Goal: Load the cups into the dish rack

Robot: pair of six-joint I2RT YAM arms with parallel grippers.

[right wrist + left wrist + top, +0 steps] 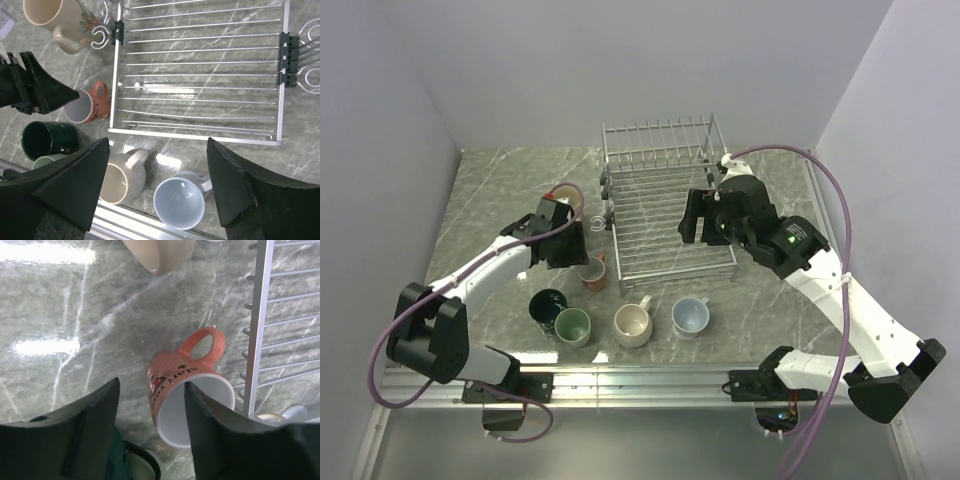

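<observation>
**Nothing loaded yet**

Your dish rack (pixel 195 137) holds no cup. All six cups (pixel 632 324) stand on the table (pixel 490 200), left of the rack and in front of it. Your left claw (pixel 151 384), jaws apart, sits at the reddish-brown mug (pixel 172 377) (no grip yet, I judge). Your right claw (pixel 157 190) hangs open over the rack, empty.

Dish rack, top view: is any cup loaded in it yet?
No: the dish rack shows only its bare wire grid, and the reddish-brown mug sits on the table just outside it.
</observation>
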